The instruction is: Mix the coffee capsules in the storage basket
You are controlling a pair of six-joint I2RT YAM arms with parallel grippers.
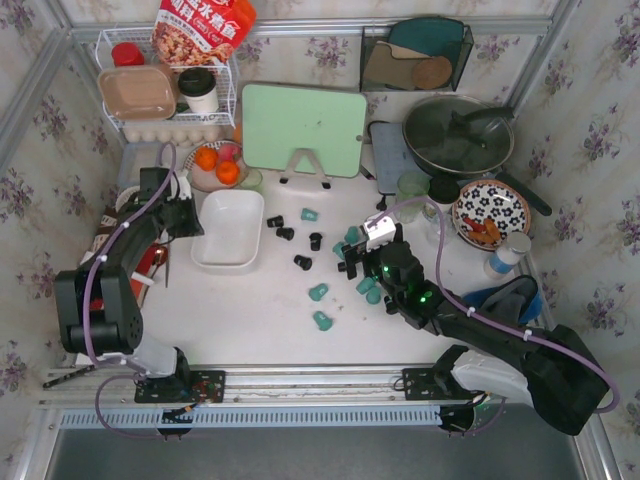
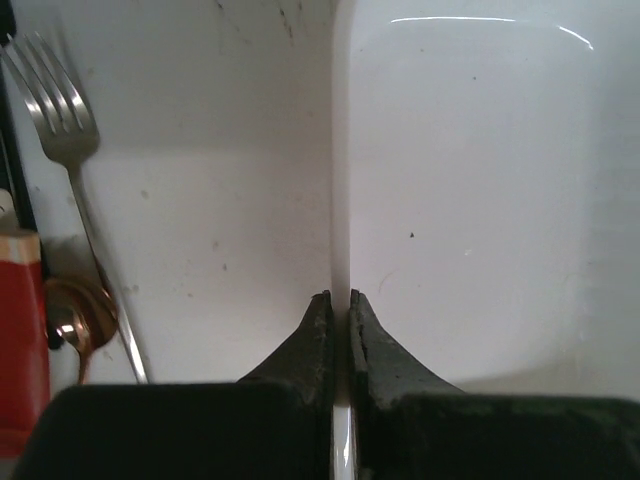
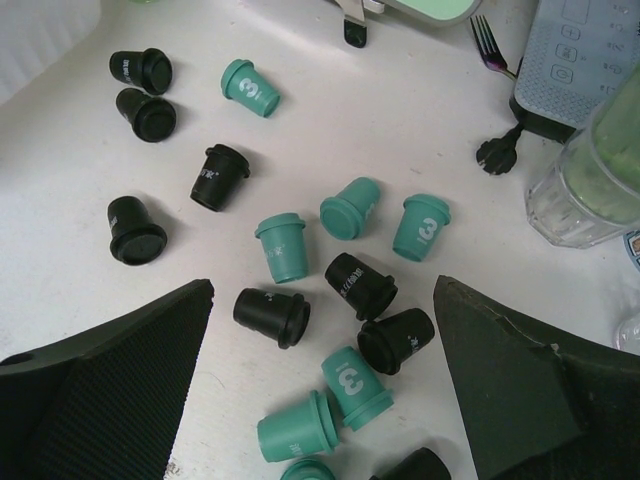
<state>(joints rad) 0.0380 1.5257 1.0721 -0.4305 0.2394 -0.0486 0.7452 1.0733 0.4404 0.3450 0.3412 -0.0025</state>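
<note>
Top external view: I note the coffee capsules (image 1: 316, 241), teal and black, lying scattered on the tabletop (image 1: 250, 320) to the right of the storage basket (image 1: 230, 230), outside it. The left tool (image 2: 340, 300) is pinched narrow on the basket's left wall. The right tool (image 3: 322, 290) stands wide above the capsule cluster, gripping nothing. A fork (image 2: 60, 110) lies near the basket's left wall.

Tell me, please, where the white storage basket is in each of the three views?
Top external: storage basket lies left of centre, empty, its left rim pinched by the left gripper.
Left wrist: its rim runs up the middle, between the closed jaws; inside is on the right.
Right wrist: only a pale wall in the top left corner, probably it.
Landmark: two black capsules beside its right wall.
</note>
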